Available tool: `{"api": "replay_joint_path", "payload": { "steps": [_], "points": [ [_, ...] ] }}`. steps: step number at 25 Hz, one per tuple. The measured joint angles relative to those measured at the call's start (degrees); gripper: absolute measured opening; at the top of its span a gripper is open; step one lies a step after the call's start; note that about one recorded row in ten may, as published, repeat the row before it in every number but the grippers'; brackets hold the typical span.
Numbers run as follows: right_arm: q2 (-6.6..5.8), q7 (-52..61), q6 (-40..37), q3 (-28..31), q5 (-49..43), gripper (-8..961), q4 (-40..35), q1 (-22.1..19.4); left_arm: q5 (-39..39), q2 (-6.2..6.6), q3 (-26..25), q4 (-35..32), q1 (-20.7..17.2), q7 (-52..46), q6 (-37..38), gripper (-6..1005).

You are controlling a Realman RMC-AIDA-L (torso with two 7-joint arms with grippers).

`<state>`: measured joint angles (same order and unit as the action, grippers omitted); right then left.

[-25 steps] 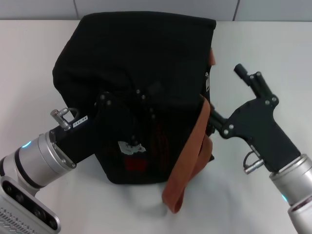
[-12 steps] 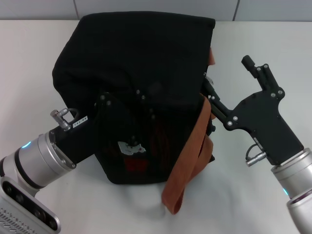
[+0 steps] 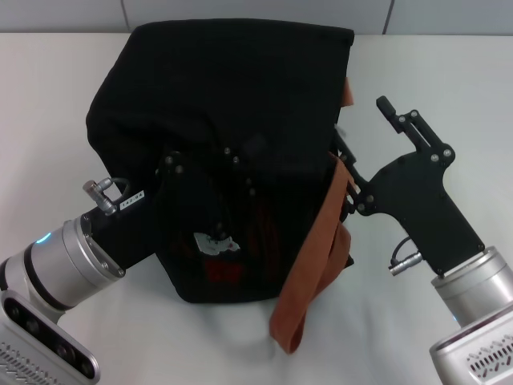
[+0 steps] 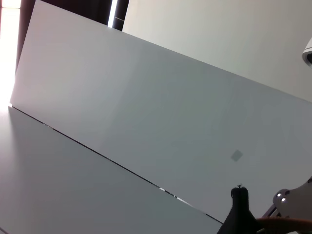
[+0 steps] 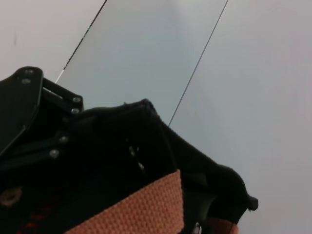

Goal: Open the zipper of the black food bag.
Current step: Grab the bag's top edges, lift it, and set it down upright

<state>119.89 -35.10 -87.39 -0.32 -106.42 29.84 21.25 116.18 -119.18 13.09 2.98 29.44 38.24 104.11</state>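
Note:
The black food bag point(image 3: 232, 88) stands in the middle of the white table, with its orange-brown handle point(image 3: 317, 257) hanging down its right side. My left gripper point(image 3: 210, 180) is pressed against the bag's front face, black on black. My right gripper point(image 3: 365, 130) is open at the bag's right edge, with one finger point(image 3: 346, 156) against the fabric by the handle and the other finger point(image 3: 397, 114) out over the table. The zipper runs along that edge, where a small pale piece point(image 3: 342, 128) shows. In the right wrist view the bag's corner point(image 5: 146, 126) and the handle point(image 5: 141, 204) fill the lower part.
The white table point(image 3: 449, 88) extends to both sides of the bag, and a tiled wall point(image 3: 256, 12) rises just behind it. A red and white patch point(image 3: 216, 249) marks the bag's front. The left wrist view shows mostly the pale wall point(image 4: 146, 97).
My right gripper rose along the bag's right edge, then shifted left toward the bag. Its inner finger now sits higher on that edge. The left arm and the bag have not moved.

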Motion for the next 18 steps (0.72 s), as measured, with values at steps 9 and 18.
{"api": "replay_joint_path", "payload": {
  "steps": [9, 18],
  "points": [
    [0.0, -0.76, 1.63, 0.64, -0.14, 456, 0.04, 0.85, 0.03, 0.0, 0.01, 0.0, -0.38, 0.0, 0.24, 89],
    [0.0, -5.48, 3.43, 0.04, -0.44, 83, 1.47, 1.48, 0.01, 0.0, 0.0, 0.0, -0.43, 0.0, 0.07, 90]
  ]
}}
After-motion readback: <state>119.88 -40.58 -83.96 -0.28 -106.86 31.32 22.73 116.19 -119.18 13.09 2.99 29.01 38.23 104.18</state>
